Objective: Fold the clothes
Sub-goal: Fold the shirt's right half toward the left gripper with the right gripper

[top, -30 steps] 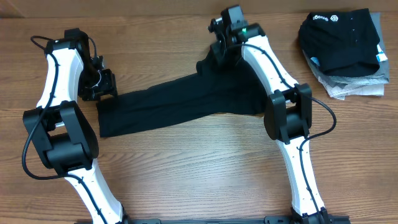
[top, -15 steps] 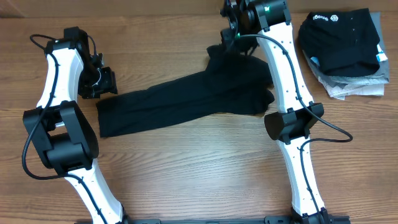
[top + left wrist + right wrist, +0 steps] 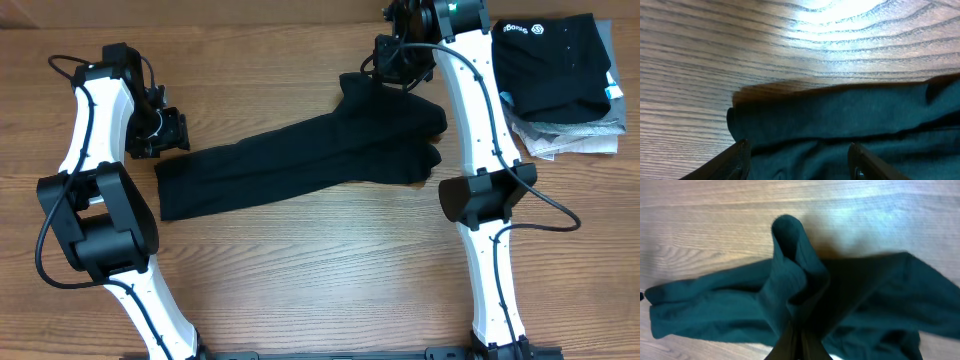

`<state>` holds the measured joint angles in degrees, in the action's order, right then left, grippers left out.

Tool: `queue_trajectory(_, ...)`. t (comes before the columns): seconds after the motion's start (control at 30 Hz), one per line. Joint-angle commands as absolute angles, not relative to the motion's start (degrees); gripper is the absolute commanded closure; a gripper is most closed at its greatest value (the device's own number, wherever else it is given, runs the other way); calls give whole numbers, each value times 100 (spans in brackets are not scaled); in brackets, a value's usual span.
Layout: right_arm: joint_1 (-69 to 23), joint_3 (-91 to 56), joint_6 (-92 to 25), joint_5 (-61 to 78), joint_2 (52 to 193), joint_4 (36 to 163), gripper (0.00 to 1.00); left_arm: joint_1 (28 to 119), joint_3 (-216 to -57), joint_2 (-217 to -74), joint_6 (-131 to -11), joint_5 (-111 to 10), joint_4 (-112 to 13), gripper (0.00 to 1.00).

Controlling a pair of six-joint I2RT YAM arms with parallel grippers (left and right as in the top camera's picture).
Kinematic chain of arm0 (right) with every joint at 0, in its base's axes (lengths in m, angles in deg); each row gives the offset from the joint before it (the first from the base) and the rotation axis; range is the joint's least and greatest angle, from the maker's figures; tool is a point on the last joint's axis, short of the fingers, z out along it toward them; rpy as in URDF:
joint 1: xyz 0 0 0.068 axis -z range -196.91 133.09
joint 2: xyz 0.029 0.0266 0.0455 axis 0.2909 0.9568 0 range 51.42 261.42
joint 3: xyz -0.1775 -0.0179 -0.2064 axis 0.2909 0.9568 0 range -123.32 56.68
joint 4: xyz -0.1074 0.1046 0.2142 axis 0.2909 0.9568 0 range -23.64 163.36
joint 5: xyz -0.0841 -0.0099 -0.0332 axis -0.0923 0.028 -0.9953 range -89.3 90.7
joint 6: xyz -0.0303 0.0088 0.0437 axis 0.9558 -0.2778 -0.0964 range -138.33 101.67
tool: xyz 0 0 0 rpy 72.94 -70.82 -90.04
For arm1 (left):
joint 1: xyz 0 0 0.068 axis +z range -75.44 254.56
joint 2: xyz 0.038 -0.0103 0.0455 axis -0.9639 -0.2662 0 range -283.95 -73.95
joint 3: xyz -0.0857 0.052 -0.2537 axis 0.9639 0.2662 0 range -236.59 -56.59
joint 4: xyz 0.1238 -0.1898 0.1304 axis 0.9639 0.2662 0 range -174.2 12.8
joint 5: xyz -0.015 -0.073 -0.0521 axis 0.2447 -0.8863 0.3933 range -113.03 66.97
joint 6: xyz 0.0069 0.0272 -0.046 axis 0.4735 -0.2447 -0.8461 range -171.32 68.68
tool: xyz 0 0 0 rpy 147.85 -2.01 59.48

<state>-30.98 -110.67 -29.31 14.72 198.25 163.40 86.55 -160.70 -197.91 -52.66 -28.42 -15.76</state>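
Near our bases the wooden table (image 3: 320, 290) is bare and gives open room. The black T-shirt (image 3: 290, 170) lies across the middle as a long narrow band: we judge the lengthwise folding done and the cross fold left. Our left gripper (image 3: 797, 155) hovers, fingers apart, over its left end. Farther, our right gripper (image 3: 799, 342) clamps a raised pinch of its right end, near the stack of folded garments (image 3: 555, 70).
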Motion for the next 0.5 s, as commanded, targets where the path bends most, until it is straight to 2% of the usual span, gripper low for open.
queue_trajectory(0.0, -3080, -10162, -3060, 1219, 19088, 16344, 96, 8653, -16022, -19736, -5257, -2888, -1545, 35)
queue_trajectory(0.1, -3080, -8759, -3060, 891, 18867, 16344, 96, 8653, -16022, -19736, -5255, -2886, -1545, 35)
queue_trajectory(0.23, -3034, -7666, -3060, 404, 18867, 16279, 96, 8653, -16022, -19736, -5257, -2886, -1547, 36)
queue_trajectory(0.47, -2698, -6776, -3056, 240, 18867, 15577, 96, 8653, -16022, -19736, -5257, -2888, -1499, 36)
